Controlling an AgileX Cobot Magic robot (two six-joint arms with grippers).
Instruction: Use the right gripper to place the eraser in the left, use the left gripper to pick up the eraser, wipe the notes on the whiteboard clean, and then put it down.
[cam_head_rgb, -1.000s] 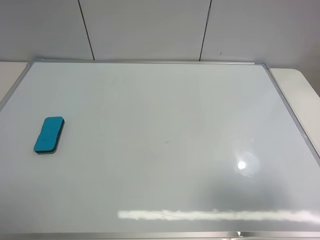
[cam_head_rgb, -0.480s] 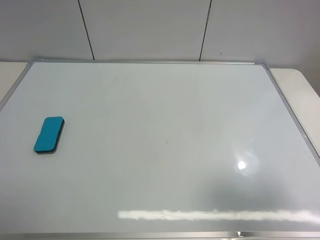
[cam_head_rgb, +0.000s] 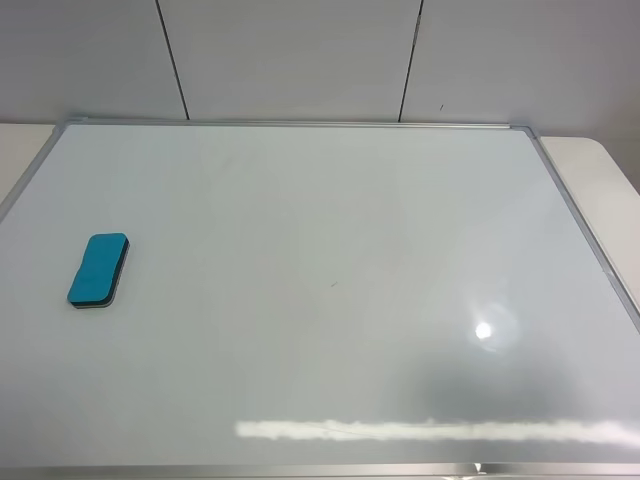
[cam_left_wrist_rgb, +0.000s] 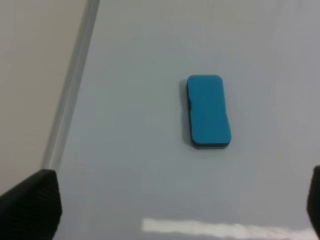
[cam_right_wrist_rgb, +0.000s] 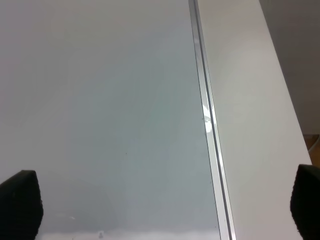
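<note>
On the left part of the large glossy white whiteboard (cam_head_rgb: 330, 250) with its thin silver-grey frame, the small rounded teal eraser (cam_head_rgb: 98, 270) with its dark felt base lies flat, alone, well clear of the frame edge. No marker notes show on the board; only a tiny dark speck (cam_head_rgb: 334, 284) sits near its middle. The pale table (cam_head_rgb: 600, 180) shows beyond the right frame.

Neither arm appears in the high view. The left gripper (cam_left_wrist_rgb: 165, 200) hangs short of the eraser (cam_left_wrist_rgb: 208, 112) with its black fingers (cam_left_wrist_rgb: 31, 205) spread wide at the picture's corners, holding nothing. The right gripper (cam_right_wrist_rgb: 160, 205) is likewise wide apart and empty, its fingers (cam_right_wrist_rgb: 19, 202) over the board's right frame (cam_right_wrist_rgb: 210, 125).

The task looks essentially finished. The remaining risk is slight: if the speck is leftover ink, the wipe is incomplete; and a descending left arm could nudge the loose eraser across the slick surface.
</note>
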